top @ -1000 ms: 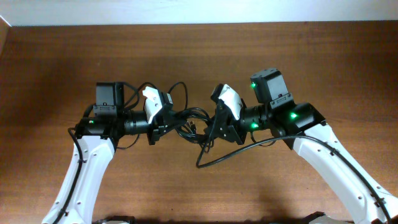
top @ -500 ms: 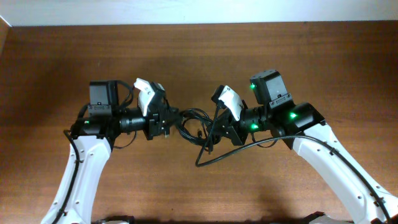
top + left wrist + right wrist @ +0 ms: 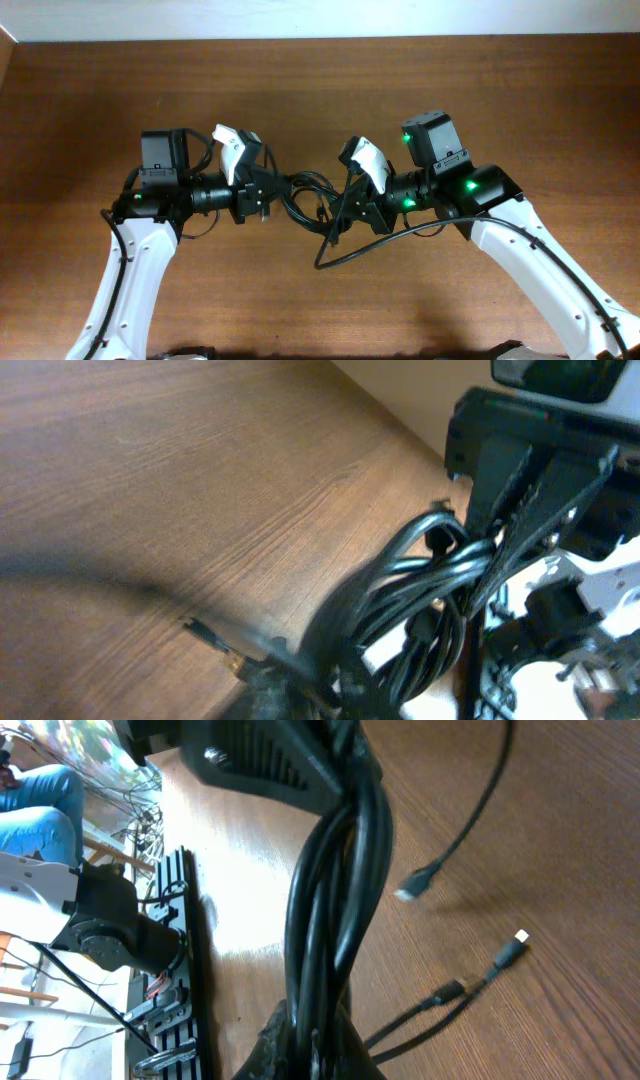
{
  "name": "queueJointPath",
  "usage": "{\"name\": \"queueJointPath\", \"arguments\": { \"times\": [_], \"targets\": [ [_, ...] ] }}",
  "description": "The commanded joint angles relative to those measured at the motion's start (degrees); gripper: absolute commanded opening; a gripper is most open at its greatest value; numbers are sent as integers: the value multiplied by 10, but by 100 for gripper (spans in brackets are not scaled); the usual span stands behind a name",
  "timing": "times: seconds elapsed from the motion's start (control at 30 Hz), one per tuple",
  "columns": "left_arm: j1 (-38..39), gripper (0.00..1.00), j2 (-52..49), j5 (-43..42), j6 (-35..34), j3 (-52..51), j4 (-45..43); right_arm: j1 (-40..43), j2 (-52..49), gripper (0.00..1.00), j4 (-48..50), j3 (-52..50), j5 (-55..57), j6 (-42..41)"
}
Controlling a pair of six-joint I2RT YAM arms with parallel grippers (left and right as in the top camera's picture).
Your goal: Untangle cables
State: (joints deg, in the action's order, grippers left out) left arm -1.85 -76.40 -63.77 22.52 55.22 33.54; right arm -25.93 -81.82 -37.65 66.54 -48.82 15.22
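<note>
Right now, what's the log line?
left gripper: shut on cables | right gripper: shut on cables | cables: tangled, strung between both

Overhead: fixed high, facing straight down; takes in the whole counter (image 3: pixel 320 90), left arm (image 3: pixel 130 270) and right arm (image 3: pixel 550 260). Left wrist: close behind its jaws, facing the right arm's. Right wrist: close, rolled sideways, facing the left arm's. All three share the cables (image 3: pixel 300 188) between the jaws.

Left arm (image 3: pixel 135 262) and right arm (image 3: pixel 545 255) reach in from the desk's near edge, wrists facing each other mid-desk. Left gripper (image 3: pixel 270 189) and right gripper (image 3: pixel 342 212) each clamp the cables (image 3: pixel 305 188), near but apart.
</note>
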Motion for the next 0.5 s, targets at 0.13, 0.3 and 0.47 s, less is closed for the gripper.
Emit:
{"name": "queueJointPath", "arguments": {
  "times": [0.13, 0.3, 0.47],
  "targets": [
    [-3, 0, 2, 44, -10, 9, -5, -3, 1, 4, 1, 11, -35, 8],
    [-3, 0, 2, 415, -330, 9, 5, -3, 1, 4, 1, 11, -35, 6],
    [-3, 55, 2, 403, -353, 9, 11, -3, 1, 4, 2, 11, -35, 6]
  ]
}}
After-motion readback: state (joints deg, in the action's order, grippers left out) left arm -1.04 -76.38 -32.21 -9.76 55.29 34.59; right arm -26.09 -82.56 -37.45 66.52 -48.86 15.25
